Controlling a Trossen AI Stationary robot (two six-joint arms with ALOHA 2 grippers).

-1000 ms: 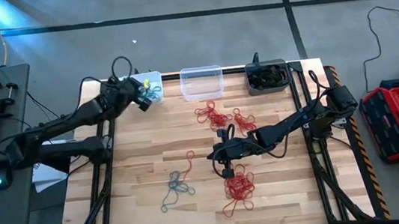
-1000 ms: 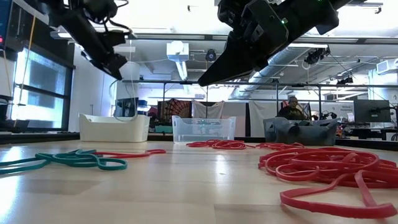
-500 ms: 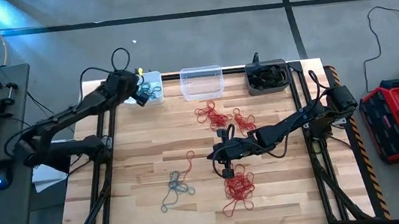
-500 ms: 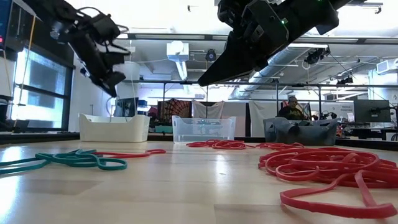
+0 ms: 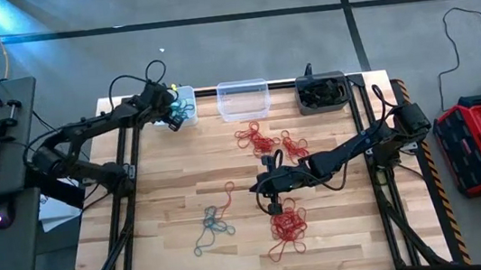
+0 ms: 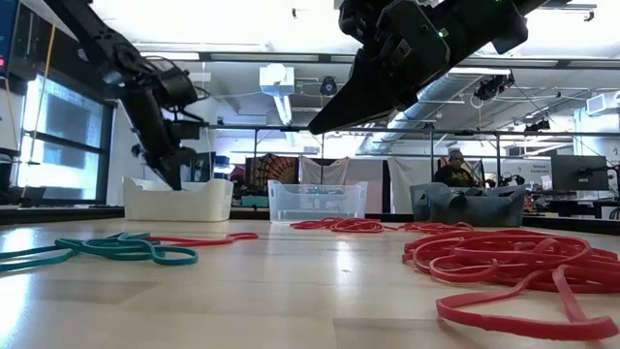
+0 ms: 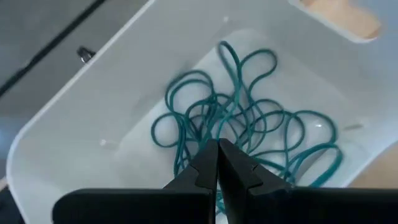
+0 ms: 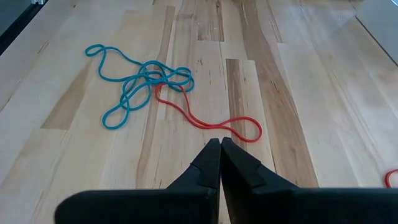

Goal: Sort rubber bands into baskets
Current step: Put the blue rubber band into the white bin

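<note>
The left gripper [image 7: 217,163] has its fingers pressed tip to tip, and whether a strand is pinched between them cannot be told — the tips point down at a slant into the white basket [image 7: 93,106], with a tangle of teal rubber bands [image 7: 249,124] lying on its floor directly beyond them. In the high view that basket [image 5: 184,93] sits at the far left corner of the table [image 5: 167,207], with the left gripper [image 5: 168,112] over its near edge.

The right gripper [image 8: 220,163] is also closed tight and holds nothing. It hovers above the table's middle [image 5: 270,188]. Ahead of its tips lies a single red band [image 8: 214,121], its long axis running obliquely away from the fingers toward a loose teal bunch [image 8: 140,81] that it touches at its far end. A denser pile of red bands [image 5: 287,225] lies just beside the gripper on the near side, another red cluster [image 5: 259,137] toward the clear basket [image 5: 243,98], and the dark grey basket [image 5: 322,92] stands at the far right.

The loose teal bunch [image 5: 213,227] on the table lies nearer the right gripper than the left — yet its basket is on the left arm's side, so that pick probably calls for the left arm to reach back across.
</note>
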